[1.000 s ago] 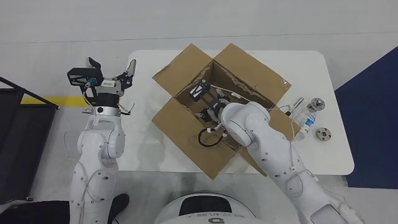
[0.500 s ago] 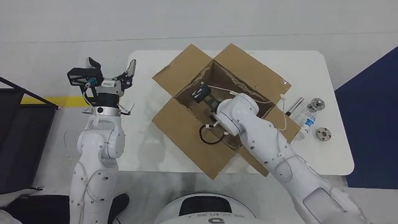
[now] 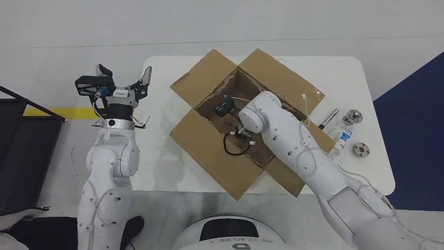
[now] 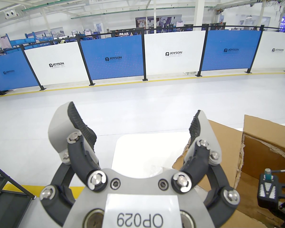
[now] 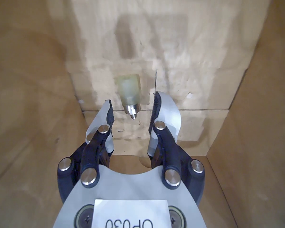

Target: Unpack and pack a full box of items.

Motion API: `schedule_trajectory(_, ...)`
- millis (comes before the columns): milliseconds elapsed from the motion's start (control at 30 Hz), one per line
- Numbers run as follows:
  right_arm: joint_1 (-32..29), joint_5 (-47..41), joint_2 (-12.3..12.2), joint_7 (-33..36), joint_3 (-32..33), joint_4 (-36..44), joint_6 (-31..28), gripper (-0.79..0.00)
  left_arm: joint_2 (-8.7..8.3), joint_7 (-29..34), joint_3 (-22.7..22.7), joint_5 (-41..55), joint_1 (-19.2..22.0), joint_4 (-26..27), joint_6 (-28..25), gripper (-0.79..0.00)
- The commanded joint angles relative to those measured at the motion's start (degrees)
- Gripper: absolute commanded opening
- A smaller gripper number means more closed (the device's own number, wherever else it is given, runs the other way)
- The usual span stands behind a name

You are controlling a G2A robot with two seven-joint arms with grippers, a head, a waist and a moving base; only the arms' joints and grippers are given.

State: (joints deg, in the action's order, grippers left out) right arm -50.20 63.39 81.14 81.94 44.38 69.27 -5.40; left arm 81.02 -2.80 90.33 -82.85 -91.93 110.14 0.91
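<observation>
Now, I'm holding the right jaws apart, deep inside the box (image 5: pixel 26 91). A small pale plug (image 5: pixel 129 91) is lying on the cardboard floor between their tips, its metal nose pointing back toward the wrist. Neither pad is touching it. I'm reading this as the unpacking half, with the grasp not yet made. I cannot tell how far above the floor the tips are hanging.

I'm worrying first about the plug itself. It is looking round and smooth, so if I'm closing off-centre, or only on the narrow metal end, it could roll or squirt away toward the wall. Pushing lower risks digging the tips into the cardboard.

Farther out, the right arm (image 3: pixel 281 128) is taking up much of the opening, with a black cable coil (image 3: pixel 234 146) and a black device (image 3: pixel 223 104) just beside it. Lifting out carelessly, I'm risking snagging the cable, or catching a flap and dragging the box across the counter (image 3: pixel 374 76). A bottle (image 3: pixel 343 137) and some metal parts (image 3: pixel 352 117) are lying near the box's right flap, so a shifted box could knock them.

The left jaws are standing wide apart and empty, just beyond the counter's left end.
</observation>
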Motion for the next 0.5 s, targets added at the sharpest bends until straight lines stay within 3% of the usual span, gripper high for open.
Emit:
schedule_trajectory(0, 1.06, 0.12, 0.55, 0.56, -1.13, -2.7, 1.1, -0.422, 0.0, 0.0, 0.0, 0.0, 0.0, 0.0, 0.0, 0.0)
schedule_trajectory(167, 2.81, 1.48, 1.66, -2.02, -2.85, -5.22, 4.09, -0.465, 0.0, 0.0, 0.0, 0.0, 0.0, 0.0, 0.0, 0.0)
schedule_trajectory(233, 2.89, 2.93, 1.78, -3.48, -3.11, -5.09, 5.31, -0.545, 0.0, 0.0, 0.0, 0.0, 0.0, 0.0, 0.0, 0.0)
schedule_trajectory(367, 2.79, 5.42, 1.79, -4.95, -2.66, -4.54, 8.65, -0.785, 0.0, 0.0, 0.0, 0.0, 0.0, 0.0, 0.0, 0.0)
schedule_trajectory(467, 2.06, 6.58, 1.35, -6.56, -1.09, -2.31, 9.9, -0.785, 0.0, 0.0, 0.0, 0.0, 0.0, 0.0, 0.0, 0.0)
